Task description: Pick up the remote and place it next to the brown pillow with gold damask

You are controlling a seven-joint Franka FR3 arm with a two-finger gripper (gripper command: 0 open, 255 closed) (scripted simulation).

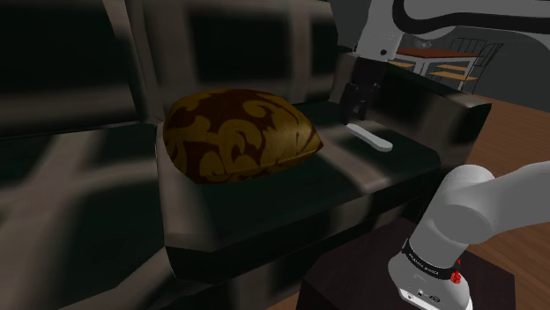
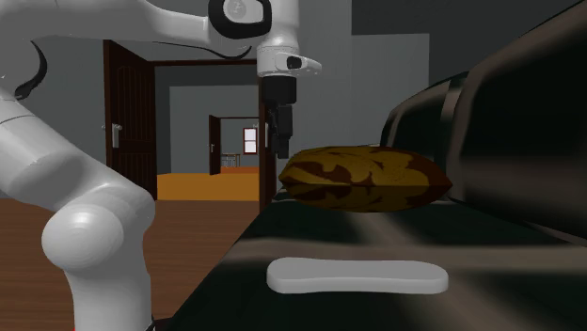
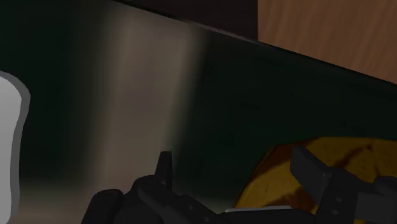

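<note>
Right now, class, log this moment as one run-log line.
gripper: open, empty, above sofa | remote: on seat, untouched | pillow: on seat

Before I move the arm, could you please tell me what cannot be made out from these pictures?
- The remote, wrist view: cut off by the picture's edge, so its far end is unseen.
- The pillow, wrist view: partly behind the gripper and cut off by the edge.
- The gripper's height over the sofa, shoulder view: black against a dim background, too murky to judge.
</note>
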